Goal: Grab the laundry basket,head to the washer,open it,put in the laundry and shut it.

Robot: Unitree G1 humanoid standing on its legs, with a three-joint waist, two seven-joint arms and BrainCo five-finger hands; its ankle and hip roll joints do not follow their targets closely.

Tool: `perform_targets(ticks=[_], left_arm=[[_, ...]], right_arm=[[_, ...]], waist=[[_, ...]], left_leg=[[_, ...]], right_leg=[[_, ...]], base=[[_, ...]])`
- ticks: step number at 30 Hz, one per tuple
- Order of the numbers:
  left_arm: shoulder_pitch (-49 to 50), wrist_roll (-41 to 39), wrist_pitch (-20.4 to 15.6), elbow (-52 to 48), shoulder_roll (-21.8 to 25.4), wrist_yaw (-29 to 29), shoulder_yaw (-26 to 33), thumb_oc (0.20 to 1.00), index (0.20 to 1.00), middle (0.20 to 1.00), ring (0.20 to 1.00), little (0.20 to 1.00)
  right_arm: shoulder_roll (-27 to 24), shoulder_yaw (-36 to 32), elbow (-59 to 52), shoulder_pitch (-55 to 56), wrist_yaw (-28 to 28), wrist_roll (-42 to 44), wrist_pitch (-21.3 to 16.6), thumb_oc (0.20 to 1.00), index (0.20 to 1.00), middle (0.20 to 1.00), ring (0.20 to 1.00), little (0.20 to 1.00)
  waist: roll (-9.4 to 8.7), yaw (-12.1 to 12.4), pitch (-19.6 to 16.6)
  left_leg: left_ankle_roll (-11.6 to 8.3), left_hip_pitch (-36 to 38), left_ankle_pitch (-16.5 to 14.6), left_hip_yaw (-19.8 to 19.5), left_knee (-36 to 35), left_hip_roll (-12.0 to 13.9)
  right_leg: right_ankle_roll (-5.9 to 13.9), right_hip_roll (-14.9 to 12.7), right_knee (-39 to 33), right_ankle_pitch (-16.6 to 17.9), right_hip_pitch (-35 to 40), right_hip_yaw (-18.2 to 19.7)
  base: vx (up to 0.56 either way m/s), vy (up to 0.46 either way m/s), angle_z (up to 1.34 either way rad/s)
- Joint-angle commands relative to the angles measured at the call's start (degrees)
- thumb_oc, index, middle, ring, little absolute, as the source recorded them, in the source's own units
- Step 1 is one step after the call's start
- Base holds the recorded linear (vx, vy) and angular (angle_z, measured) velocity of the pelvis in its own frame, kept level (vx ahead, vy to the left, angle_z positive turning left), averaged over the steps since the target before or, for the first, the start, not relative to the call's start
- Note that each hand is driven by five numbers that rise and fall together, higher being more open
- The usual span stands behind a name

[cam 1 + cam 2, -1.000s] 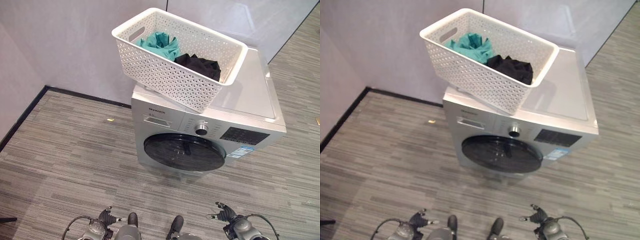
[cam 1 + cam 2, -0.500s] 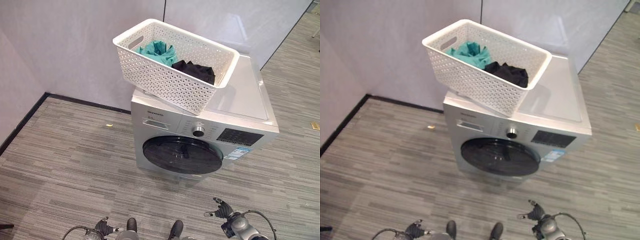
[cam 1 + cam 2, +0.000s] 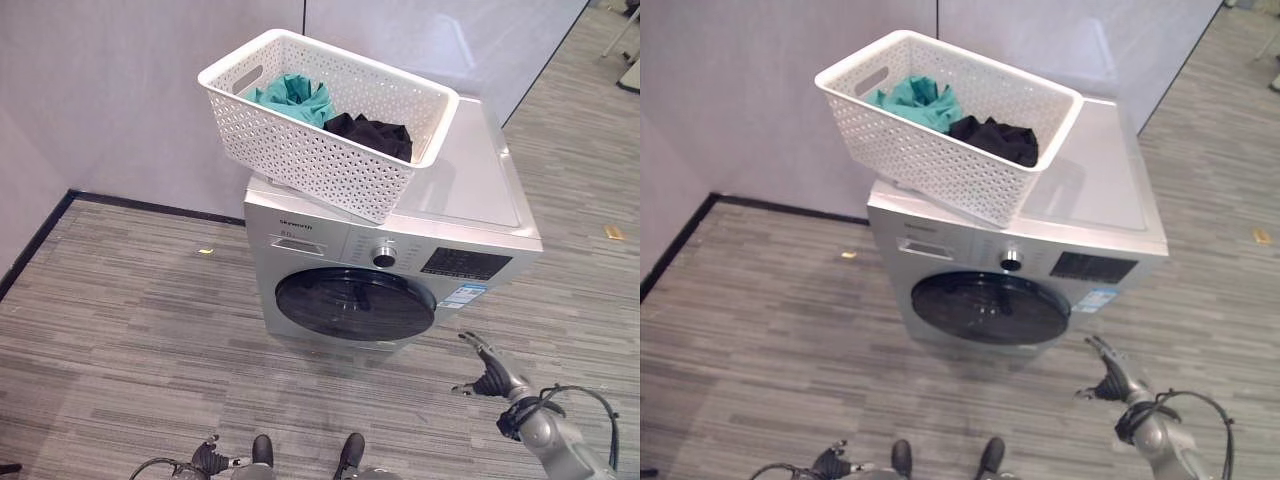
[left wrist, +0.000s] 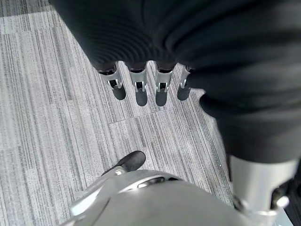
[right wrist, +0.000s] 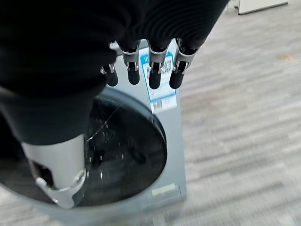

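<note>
Basket (image 3: 325, 118) of laundry (image 3: 292, 98) sat atop the washer (image 3: 470, 215); its door (image 3: 355, 304) was closed. Right robot hand (image 3: 491, 371), fingers relaxed, neared it; left robot hand (image 4: 146, 87) hung loose.

The laundry basket (image 3: 325, 150) is white with a lattice of small holes, holding a teal garment (image 3: 290, 97) and a black garment (image 3: 368, 132). The washer (image 3: 390, 265) is silver-grey with a dark glass door (image 3: 354, 303). The floor (image 3: 120, 300) is grey in fine streaked planks.
</note>
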Motion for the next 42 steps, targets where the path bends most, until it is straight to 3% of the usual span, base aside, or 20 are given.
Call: perform_targets(ticks=[1, 20, 42], left_arm=[[-4.06, 2.46, -0.04, 2.91, -2.44, 0.51, -0.82, 1.000, 1.000, 1.000, 1.000, 1.000], [-4.53, 4.96, 0.64, 2.30, -3.56, 1.57, -2.55, 1.000, 1.000, 1.000, 1.000, 1.000], [-3.87, 4.15, -0.05, 2.37, -4.36, 3.41, -3.24, 1.000, 1.000, 1.000, 1.000, 1.000]], right_arm=[[-5.52, -4.64, -3.83, -2.76, -3.95, -2.48, 0.77, 1.000, 1.000, 1.000, 1.000, 1.000], [-6.17, -5.96, -8.29, -1.95, -5.19, -9.02, 3.15, 1.000, 1.000, 1.000, 1.000, 1.000], [-2.95, -0.34, -10.55, -5.16, -5.95, -5.97, 1.88, 1.000, 1.000, 1.000, 1.000, 1.000]], waist=[[2.88, 2.19, 1.83], [3.25, 2.16, 2.89], [4.09, 3.47, 2.54]], left_leg=[[-0.64, 0.99, 1.65, -0.56, -2.54, 1.49], [-0.31, 0.29, 1.33, -0.16, -2.54, 1.32], [-0.32, -0.12, 1.46, -0.66, -2.55, 0.87]], right_leg=[[2.31, 3.33, 0.65, -6.38, 3.55, -0.62], [2.63, 3.18, 0.50, -5.93, 2.35, 0.68], [2.46, 2.68, 0.41, -6.11, 2.19, 0.36]], base=[[0.00, 0.000, 0.00], [0.00, 0.002, -0.02], [0.01, 0.004, -0.02]])
